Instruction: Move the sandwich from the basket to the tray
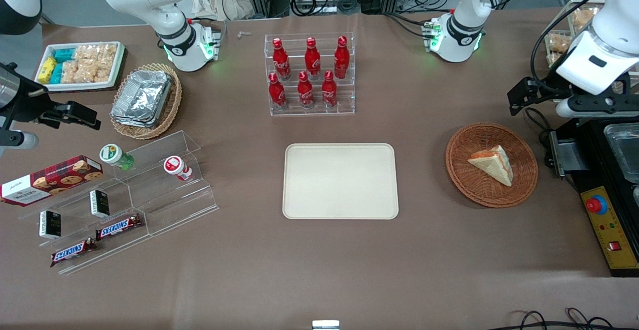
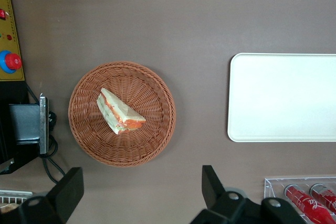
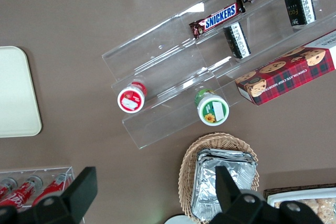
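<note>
Sandwich point(image 2: 119, 112) lying on its side in the round wicker basket point(image 2: 89, 129), roughly central, filling edge showing red and orange. Gripper point(image 2: 139, 195) held high above the table, just off the basket rim, fingers spread wide apart, empty. Best next: centre over the wedge, turn to span the two flat bread faces — not the pointed tip — and descend gently. Soft bread, likely to squash; light squeeze only. Basket woven, ribbed, reddish-brown, shallow. Tray point(image 1: 341, 181) smooth, cream, rounded corners, low rim — near the basket, toward the parked arm's end.
</note>
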